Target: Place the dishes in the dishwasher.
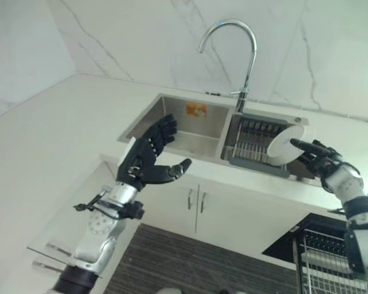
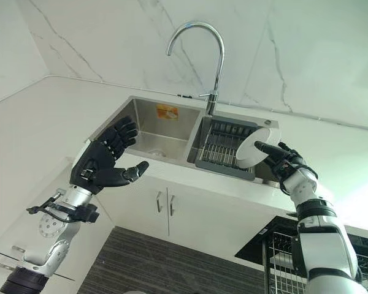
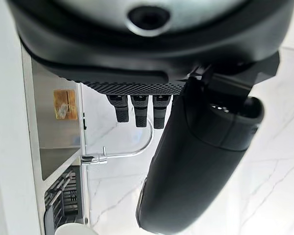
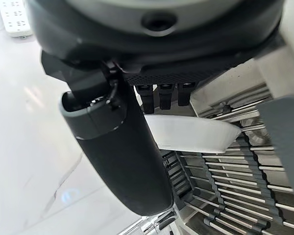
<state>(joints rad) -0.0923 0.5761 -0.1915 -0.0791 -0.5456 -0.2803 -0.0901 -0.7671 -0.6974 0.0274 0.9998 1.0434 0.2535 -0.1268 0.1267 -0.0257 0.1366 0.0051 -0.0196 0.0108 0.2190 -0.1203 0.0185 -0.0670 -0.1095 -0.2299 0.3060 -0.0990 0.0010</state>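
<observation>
My right hand (image 1: 324,162) is open around a round white plate (image 1: 283,146) standing on edge in the dark drying rack (image 1: 253,142) in the sink's right basin. Its thumb lies across the plate's face and its fingers sit behind the rim. In the right wrist view the plate (image 4: 191,134) shows between the open thumb and fingers (image 4: 159,95) over the rack bars. My left hand (image 1: 144,162) is raised in front of the left basin (image 1: 196,131), fingers spread and straight, holding nothing. The open dishwasher's wire rack (image 1: 331,257) is at the lower right, below my right arm.
A tall chrome faucet (image 1: 248,49) arches over the divider between the two basins. White countertop (image 1: 55,122) surrounds the sink, with a marble wall behind. White cabinet doors (image 1: 196,202) sit under the sink above a dark floor.
</observation>
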